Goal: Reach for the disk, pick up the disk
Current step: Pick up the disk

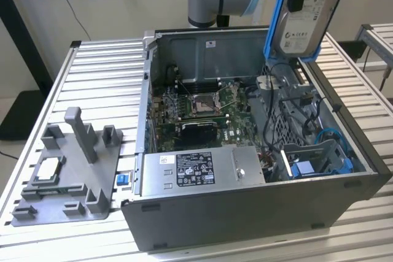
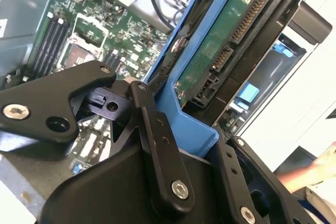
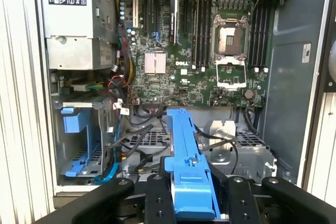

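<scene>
Clamping the black gripper (image 3: 191, 203) on its blue plastic frame, the arm holds the flat silver-grey metal disk (image 1: 305, 13) upright above the open grey computer case's (image 1: 245, 207) far edge; a firm, level grip should prevent slipping.

One disk (image 1: 305, 13), one open computer case (image 1: 258, 207), one grey fixture (image 1: 67, 170) (holding one chip (image 1: 48, 170)).

The disk (image 1: 305, 13) (held aloft) is cut off by the exterior view's top edge
</scene>
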`<state>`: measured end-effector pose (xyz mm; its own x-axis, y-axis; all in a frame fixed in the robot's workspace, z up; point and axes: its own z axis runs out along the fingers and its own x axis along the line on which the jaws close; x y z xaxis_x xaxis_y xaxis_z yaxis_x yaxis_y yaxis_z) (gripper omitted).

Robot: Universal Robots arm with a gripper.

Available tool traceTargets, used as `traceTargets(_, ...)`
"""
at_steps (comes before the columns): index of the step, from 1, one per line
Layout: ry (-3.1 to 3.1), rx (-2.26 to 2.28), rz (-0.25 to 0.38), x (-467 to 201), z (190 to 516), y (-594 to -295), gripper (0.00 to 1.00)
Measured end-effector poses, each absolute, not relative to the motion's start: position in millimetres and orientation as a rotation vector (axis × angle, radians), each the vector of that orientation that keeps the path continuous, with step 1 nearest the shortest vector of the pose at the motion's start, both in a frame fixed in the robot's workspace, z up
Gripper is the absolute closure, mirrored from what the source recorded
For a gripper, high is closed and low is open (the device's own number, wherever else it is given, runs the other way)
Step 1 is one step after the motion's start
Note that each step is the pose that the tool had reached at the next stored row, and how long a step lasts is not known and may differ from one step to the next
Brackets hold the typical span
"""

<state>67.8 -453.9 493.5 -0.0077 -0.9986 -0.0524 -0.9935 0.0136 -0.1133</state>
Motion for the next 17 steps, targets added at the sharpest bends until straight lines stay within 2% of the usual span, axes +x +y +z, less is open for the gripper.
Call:
traceTargets(13, 2.152, -2.129, -0.064, 68.8, 494.2, -487.8, 1.00)
traceTargets(17, 2.167, -2.149, -0.104, 68.9, 494.2, -491.8, 1.00)
